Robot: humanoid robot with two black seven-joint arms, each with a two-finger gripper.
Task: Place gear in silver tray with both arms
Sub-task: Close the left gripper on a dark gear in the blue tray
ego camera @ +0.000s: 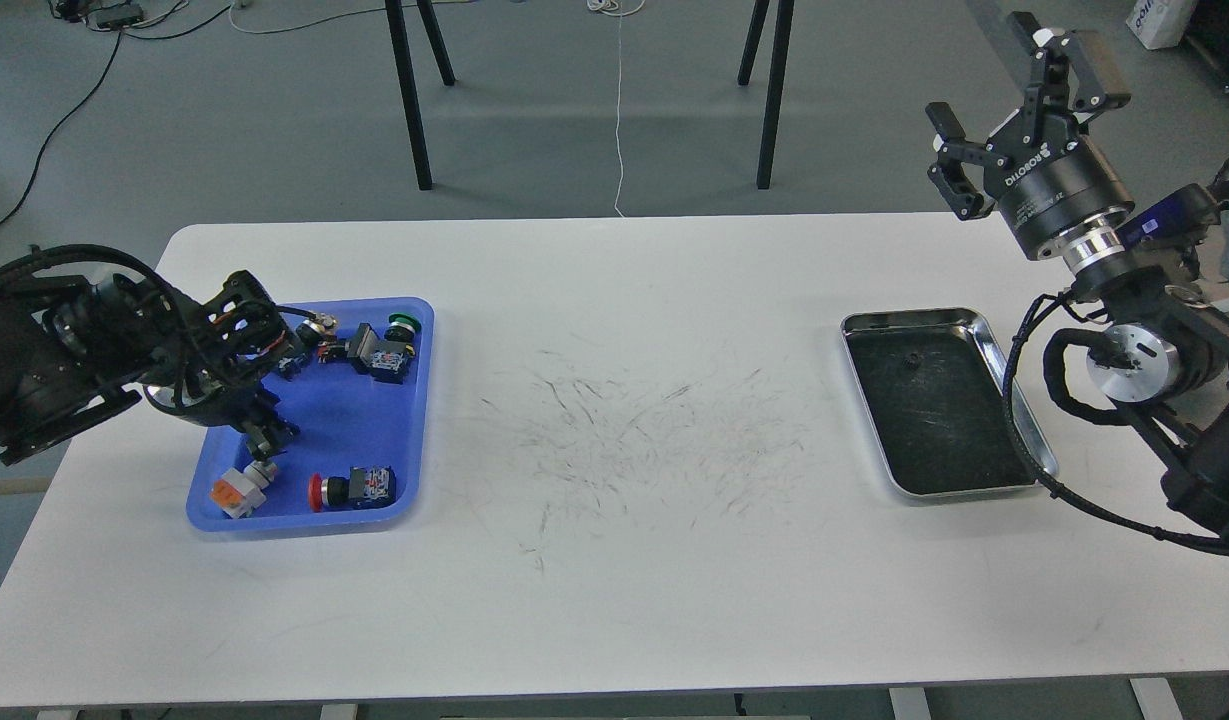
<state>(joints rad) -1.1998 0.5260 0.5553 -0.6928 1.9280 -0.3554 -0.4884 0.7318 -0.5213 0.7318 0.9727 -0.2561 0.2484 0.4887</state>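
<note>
The silver tray (pixel 917 318) lies on the right of the white table; a tiny dark piece (pixel 911 358) sits in its far half, too small to identify. My right gripper (pixel 1009 105) is open and empty, raised above the table's far right edge, behind the tray. My left gripper (pixel 265 437) reaches down into the blue plastic tray (pixel 419 400) at the left, just above a white and orange part (pixel 236 489). Its fingers are dark and small, so I cannot tell whether they are open or holding anything.
The blue tray also holds a red-button switch (pixel 349 488), a green-button switch (pixel 399 328) and a black switch block (pixel 369 355). The table's middle (pixel 624 430) is scuffed. Black table legs (pixel 411 100) stand behind the far edge.
</note>
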